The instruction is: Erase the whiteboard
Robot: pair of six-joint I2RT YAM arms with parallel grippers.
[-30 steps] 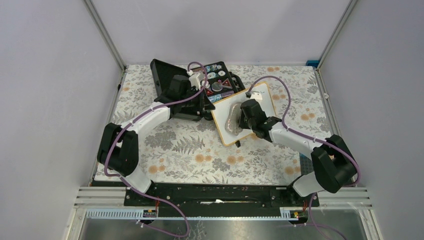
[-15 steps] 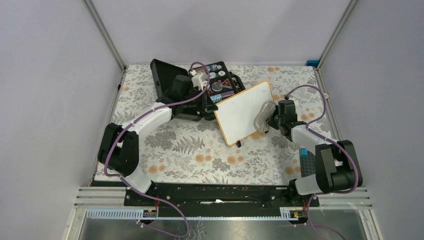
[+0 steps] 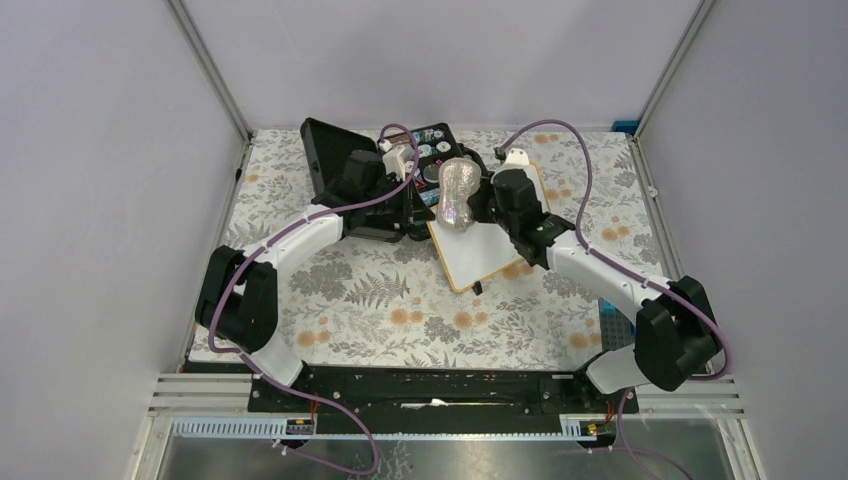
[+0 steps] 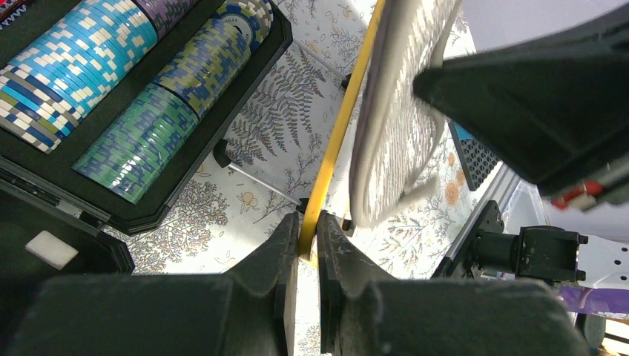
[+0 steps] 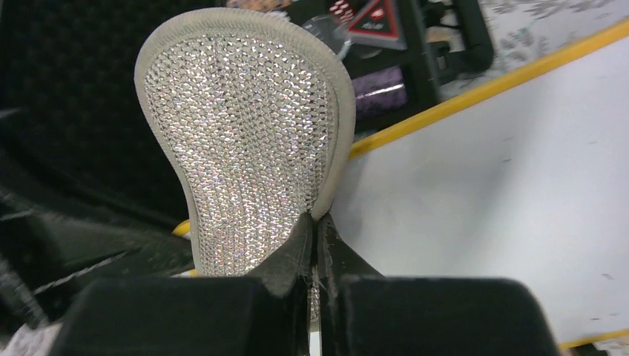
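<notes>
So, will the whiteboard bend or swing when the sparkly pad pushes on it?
Probably stiff: the whiteboard shows a straight frame edge. It may swing, since the left pincer pinches only one spot of its frame. Likely light, as that one grip seems to hold it tilted.

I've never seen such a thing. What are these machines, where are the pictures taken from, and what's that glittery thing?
Two robot arms, bolted to a table with a flowered cloth. One picture looks down from above; the other two come from a camera on each wrist. The left gripper pinches the yellow frame of the small white board. The right gripper holds a silver, glittery oval pad at the board's far corner. Nearby lies an open black case of striped chips.
</notes>
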